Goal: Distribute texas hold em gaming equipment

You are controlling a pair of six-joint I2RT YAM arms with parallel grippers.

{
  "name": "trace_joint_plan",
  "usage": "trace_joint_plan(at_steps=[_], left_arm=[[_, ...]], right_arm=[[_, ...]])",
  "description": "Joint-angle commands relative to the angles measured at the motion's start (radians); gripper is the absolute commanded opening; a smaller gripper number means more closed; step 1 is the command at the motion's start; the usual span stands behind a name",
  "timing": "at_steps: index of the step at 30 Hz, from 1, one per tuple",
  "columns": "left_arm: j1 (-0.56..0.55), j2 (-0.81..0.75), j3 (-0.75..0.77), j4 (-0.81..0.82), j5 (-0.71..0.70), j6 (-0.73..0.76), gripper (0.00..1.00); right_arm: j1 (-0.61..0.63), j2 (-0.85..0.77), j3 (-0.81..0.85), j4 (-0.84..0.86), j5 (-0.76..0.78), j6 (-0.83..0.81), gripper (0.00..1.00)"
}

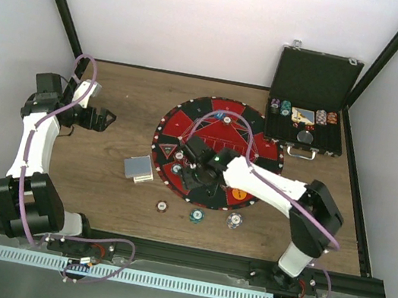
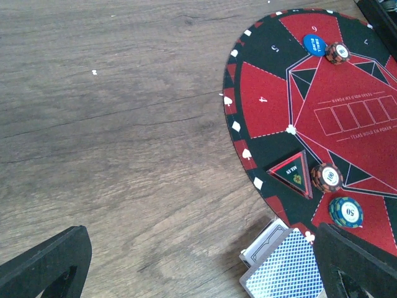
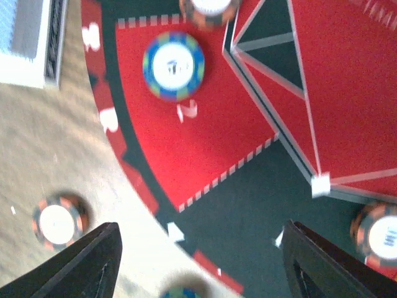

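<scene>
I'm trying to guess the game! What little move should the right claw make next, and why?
Probably move the right gripper off the mat and down to the chips on the table. Its jaws stand open and empty, the blue chip lies flat on the red field, and an orange-striped chip waits on the table nearby.

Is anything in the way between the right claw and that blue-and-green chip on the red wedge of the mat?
Nothing visible does. The right gripper hangs open above the mat, and only bare red and black mat surface lies between it and the blue-and-green chip.
</scene>
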Motion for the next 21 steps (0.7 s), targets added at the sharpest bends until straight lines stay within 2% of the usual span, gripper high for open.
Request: trace_joint_plan(at_steps=[1,11,21], left_arm=[[0.007,-0.014,0.018,0.013,0.031,0.002,1.0],[0.007,-0.014,0.021,0.014,0.03,-0.003,1.0],[0.007,-0.011,0.016,0.016,0.024,-0.001,1.0]], right_arm=[[0.059,-0.082,-0.114,-0.049,-0.005,0.077,0.74],[0.14,-0.119,-0.258,0.003,-0.053,0.155,0.75],[0.15,-0.095,-0.308,0.052,-0.066,0.161,0.68]])
